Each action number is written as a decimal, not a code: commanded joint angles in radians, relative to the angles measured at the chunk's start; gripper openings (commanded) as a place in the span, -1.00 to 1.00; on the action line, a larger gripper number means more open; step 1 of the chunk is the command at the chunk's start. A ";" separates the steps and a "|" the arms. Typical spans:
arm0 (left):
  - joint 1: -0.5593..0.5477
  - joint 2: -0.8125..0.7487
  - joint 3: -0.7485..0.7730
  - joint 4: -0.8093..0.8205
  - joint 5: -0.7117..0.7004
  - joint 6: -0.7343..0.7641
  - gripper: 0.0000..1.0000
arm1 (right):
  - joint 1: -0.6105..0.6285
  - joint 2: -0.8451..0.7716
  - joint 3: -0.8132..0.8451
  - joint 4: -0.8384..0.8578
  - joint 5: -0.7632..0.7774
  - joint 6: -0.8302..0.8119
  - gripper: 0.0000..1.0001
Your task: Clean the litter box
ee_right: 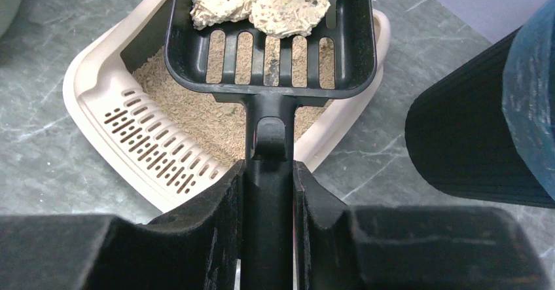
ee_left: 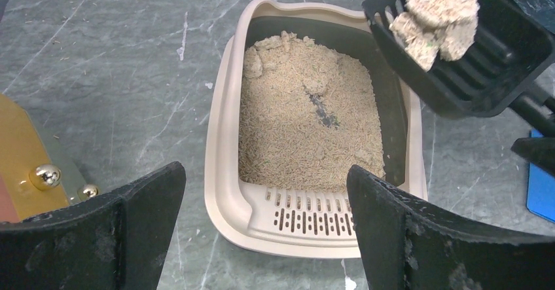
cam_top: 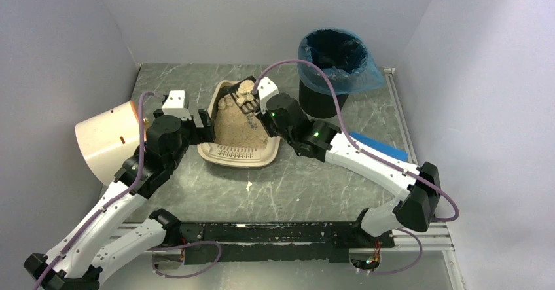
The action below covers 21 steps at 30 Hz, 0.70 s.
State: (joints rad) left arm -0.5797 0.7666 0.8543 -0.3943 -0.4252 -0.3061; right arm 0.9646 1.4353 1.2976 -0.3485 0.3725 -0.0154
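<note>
Grey marbled table (cam_top: 307,185), right fingers (ee_right: 216,237) pinching clump-laden black scoop (ee_right: 268,100) over litter box (ee_left: 226,139), left fingers (ee_left: 98,237) spread wide nearby

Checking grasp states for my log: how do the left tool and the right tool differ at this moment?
The left tool is open and empty; the right tool is shut on the scoop handle. The left tool is beside the litter box; the right tool holds the scoop, loaded with clumps, over its far end. Both have black fingers and face the box.
</note>
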 commanded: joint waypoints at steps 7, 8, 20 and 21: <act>-0.006 -0.005 -0.007 0.008 0.013 0.020 0.96 | -0.054 -0.005 0.126 -0.098 0.005 0.038 -1.00; -0.006 0.000 -0.003 0.005 0.014 0.020 0.96 | -0.062 -0.006 0.133 -0.102 0.006 0.037 -1.00; -0.006 -0.006 -0.003 0.002 0.023 0.022 0.96 | -0.181 -0.034 0.234 -0.141 0.025 0.024 -1.00; -0.006 -0.005 -0.003 0.002 0.023 0.022 0.96 | -0.194 -0.037 0.243 -0.140 0.024 0.026 -1.00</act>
State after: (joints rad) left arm -0.5797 0.7704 0.8543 -0.3943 -0.4171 -0.3008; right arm 0.8082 1.4334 1.4853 -0.4942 0.3775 0.0147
